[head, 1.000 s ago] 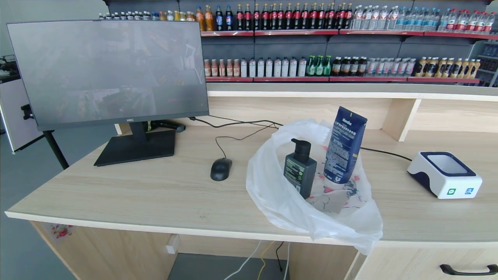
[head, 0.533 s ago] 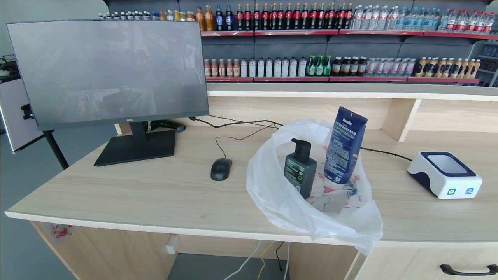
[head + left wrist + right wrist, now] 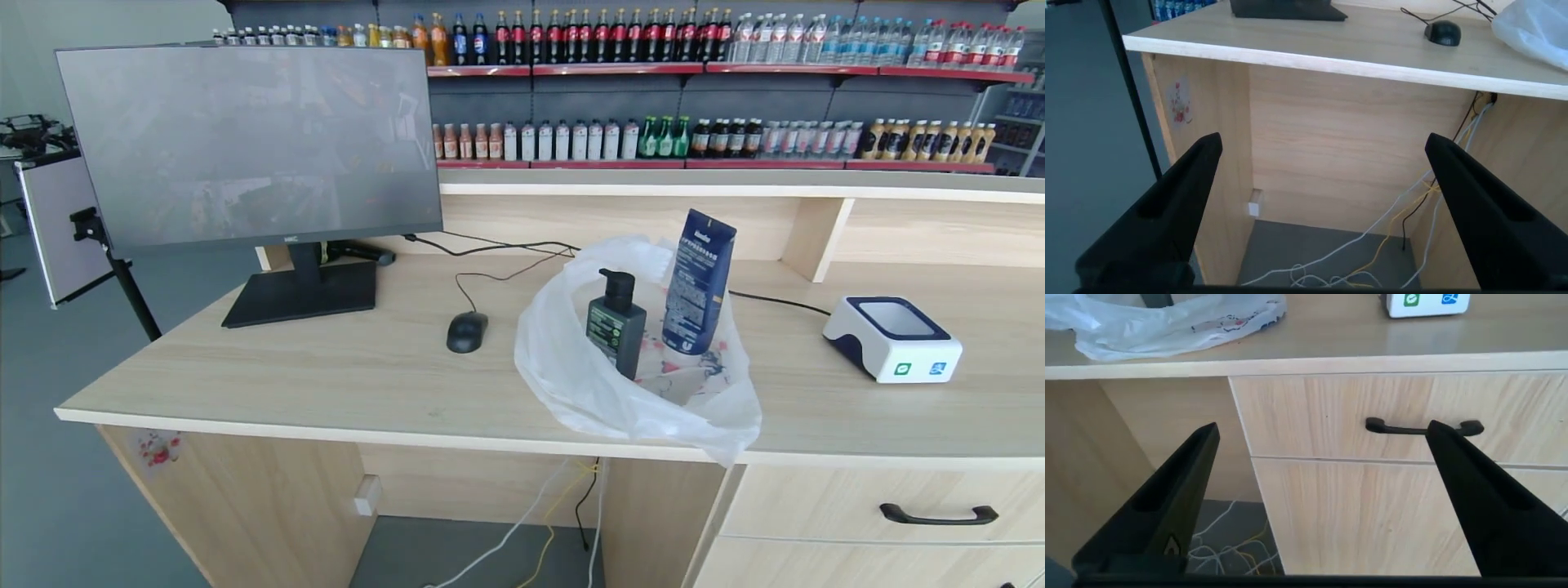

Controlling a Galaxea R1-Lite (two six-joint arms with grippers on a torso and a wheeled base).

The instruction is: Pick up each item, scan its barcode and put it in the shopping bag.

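My left gripper (image 3: 1319,216) hangs low in front of the counter (image 3: 1315,61), below its top edge. It faces the recess underneath, where loose cables (image 3: 1372,245) trail. Its two black fingers are spread wide, with nothing between them. My right gripper (image 3: 1323,510) sits equally low, facing a drawer (image 3: 1315,416) with a black handle (image 3: 1423,427), and is just as wide apart and empty.

On the counter the white shopping bag (image 3: 563,367) stands open, holding a dark pump bottle (image 3: 616,327) and a blue tube (image 3: 696,282), both standing. The scanner (image 3: 891,339) sits well apart, toward my right. The right wrist picture cuts off part of the scanner and the bag at its edge. The labels are too small to read.
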